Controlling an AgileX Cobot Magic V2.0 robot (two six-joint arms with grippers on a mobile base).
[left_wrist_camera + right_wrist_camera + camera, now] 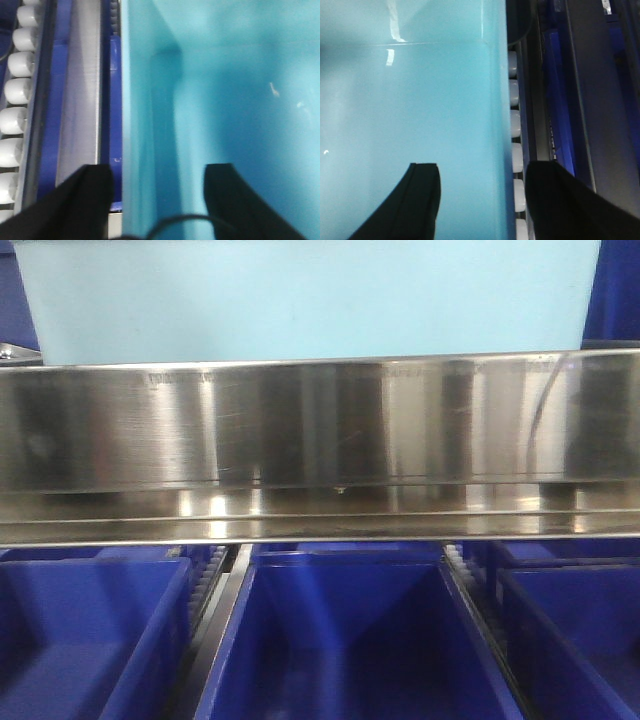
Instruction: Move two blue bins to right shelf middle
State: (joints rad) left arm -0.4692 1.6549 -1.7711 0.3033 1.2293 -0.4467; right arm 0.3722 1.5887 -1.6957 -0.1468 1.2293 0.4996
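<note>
- Where the front view faces, a light-blue bin (300,300) stands just above the steel shelf (320,430), perhaps resting on it; dark-blue bins (340,640) sit near, below.
- Left wrist: left gripper (157,200) spread wide, straddling the bin's wall.
- Right wrist: right gripper (482,200) wide, straddling its wall beside white rollers (516,125).

Bright, even light; streaky glare on the steel rail (320,430); wrist views blurred, small highlights on the pale bin (410,100).
</note>
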